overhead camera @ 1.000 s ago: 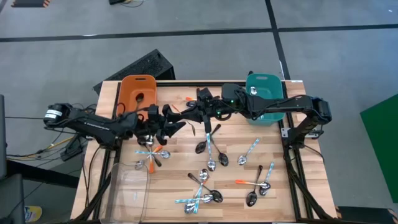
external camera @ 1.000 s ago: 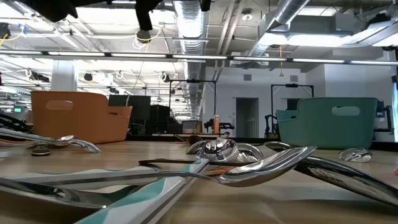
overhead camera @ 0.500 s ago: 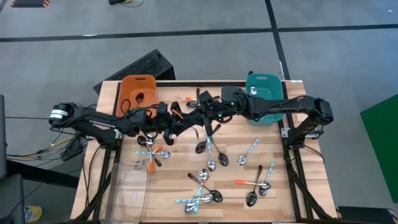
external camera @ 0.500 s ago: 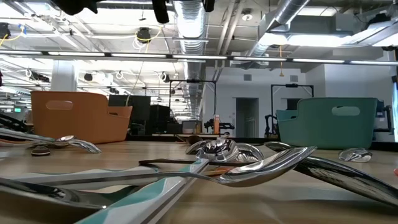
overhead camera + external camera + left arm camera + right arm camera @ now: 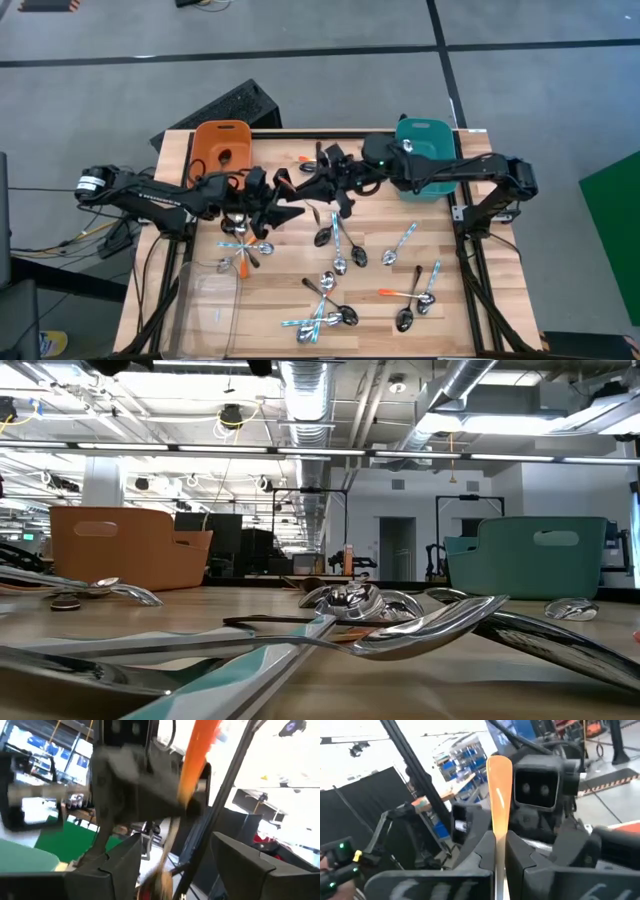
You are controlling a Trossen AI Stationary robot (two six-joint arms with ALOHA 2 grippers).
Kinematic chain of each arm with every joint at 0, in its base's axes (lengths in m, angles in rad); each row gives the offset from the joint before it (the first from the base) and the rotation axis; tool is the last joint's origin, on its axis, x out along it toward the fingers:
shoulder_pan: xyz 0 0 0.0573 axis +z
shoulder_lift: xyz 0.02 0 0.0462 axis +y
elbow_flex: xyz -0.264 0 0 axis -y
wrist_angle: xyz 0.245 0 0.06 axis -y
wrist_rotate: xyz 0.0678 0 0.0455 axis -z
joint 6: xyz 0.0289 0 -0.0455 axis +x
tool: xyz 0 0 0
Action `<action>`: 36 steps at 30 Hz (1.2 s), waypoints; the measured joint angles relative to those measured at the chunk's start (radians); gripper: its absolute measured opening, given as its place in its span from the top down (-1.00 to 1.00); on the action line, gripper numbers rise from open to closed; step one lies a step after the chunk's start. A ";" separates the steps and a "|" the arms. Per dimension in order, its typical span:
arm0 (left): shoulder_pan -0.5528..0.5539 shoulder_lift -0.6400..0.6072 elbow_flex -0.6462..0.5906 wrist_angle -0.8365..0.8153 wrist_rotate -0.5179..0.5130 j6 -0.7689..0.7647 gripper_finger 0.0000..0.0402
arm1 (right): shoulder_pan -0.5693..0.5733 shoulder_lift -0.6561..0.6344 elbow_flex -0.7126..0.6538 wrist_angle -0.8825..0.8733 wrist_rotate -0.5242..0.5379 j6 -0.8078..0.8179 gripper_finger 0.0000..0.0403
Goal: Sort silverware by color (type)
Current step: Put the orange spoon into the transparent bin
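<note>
Above the middle of the table's far half, my right gripper [image 5: 318,186] [image 5: 499,845] is shut on an orange-handled spoon [image 5: 499,785]. The same spoon shows as an orange bar [image 5: 199,755] in the left wrist view. My left gripper [image 5: 285,211] [image 5: 175,865] faces it from the table's left. It is open, with the spoon beyond its fingers and nothing between them. Several more spoons [image 5: 335,250], with orange, light-blue and dark handles, lie flat and scattered over the wooden table [image 5: 480,300]. My right gripper pinches the spoon's orange handle [image 5: 496,836] between its two fingers. The fingers lie along the handle, roughly level, and point toward the table's left. The handle's rounded free end [image 5: 499,767] sticks out past the fingertips. The spoon is clear of the table, and the fingers do not hide its bowl.
An orange bin [image 5: 222,145] stands at the far left and a teal bin [image 5: 422,150] at the far right, under the right arm. A clear bin [image 5: 208,305] sits at the near left. Spoons [image 5: 350,610] crowd the near middle.
My left gripper has risen: its dark parts have climbed out of the top of the low view. It has also tipped upward, staying close to the right gripper. The spoons on the table have not moved.
</note>
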 joint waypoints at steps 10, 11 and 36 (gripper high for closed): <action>-0.003 0.000 0.000 -0.002 0.017 0.001 0.49 | 0.007 -0.002 0.001 0.003 -0.028 -0.005 0.82; -0.003 0.000 0.000 -0.003 0.024 0.001 0.59 | 0.007 -0.002 0.001 0.001 -0.029 -0.005 0.82; -0.142 -0.028 -0.001 -0.283 -0.399 -0.010 1.00 | -0.022 -0.001 0.001 -0.123 0.145 0.068 0.30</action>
